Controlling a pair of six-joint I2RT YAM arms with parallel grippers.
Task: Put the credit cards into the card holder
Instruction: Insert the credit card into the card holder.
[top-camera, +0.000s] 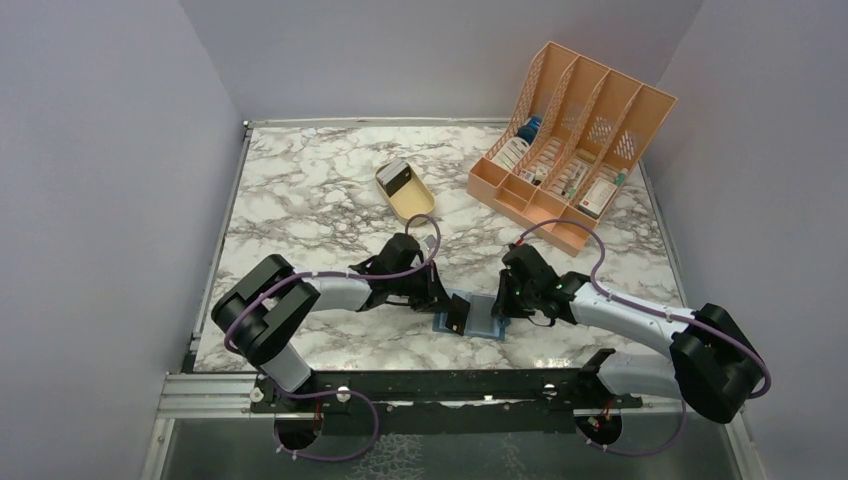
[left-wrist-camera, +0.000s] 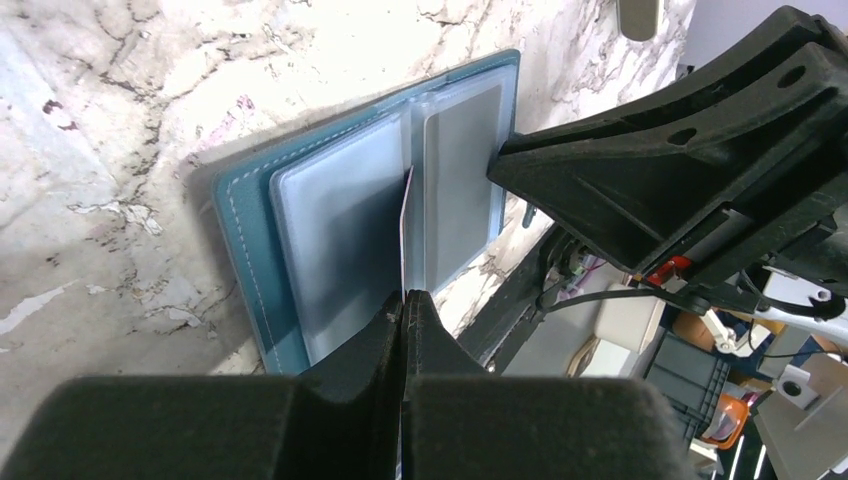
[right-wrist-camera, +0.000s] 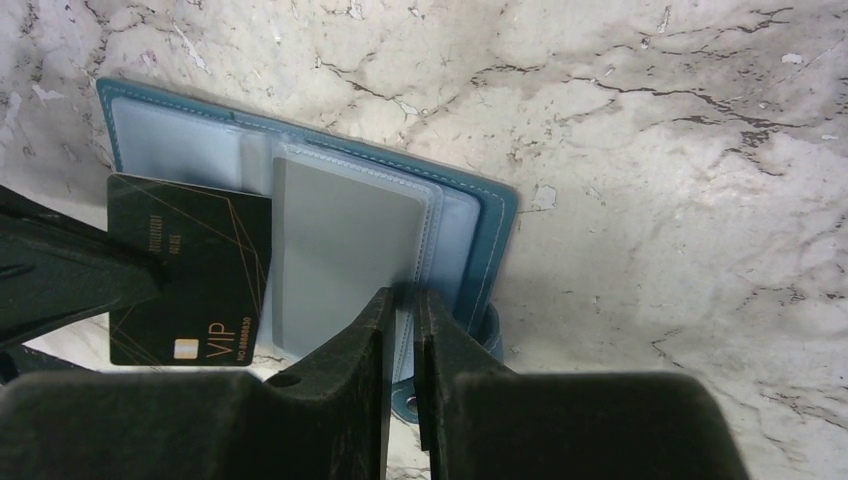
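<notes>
The pale blue folding card holder with its teal-blue back (top-camera: 483, 316) lay open on the marble-patterned table (top-camera: 300, 190), near the front edge and between the two arms. Its long axis ran left to right and its fold ran near to far. The left gripper (left-wrist-camera: 404, 300) was clamped narrow on a black plastic credit card with gold "VIP" lettering (right-wrist-camera: 190, 270). It held the card over the left half of the holder, just beside the fold. From the left wrist the card showed edge-on, a thin pale line pointing away from the fingers at the seam between the two pocketed leaves. The right gripper (right-wrist-camera: 402, 300) had its fingers pinched on the outer edge of the right-hand clear pocket leaf, seemingly to steady or lift it. The coming move probably turned on this: the target pocket lay directly right of the card's leading edge, so the left arm needed only a short push rightward. Which side the pocket's mouth faced could not be told. At least one more dark card (top-camera: 397, 176) sat in the tan oval tray (top-camera: 415, 205), well off on the far side, closer to the left arm.
</notes>
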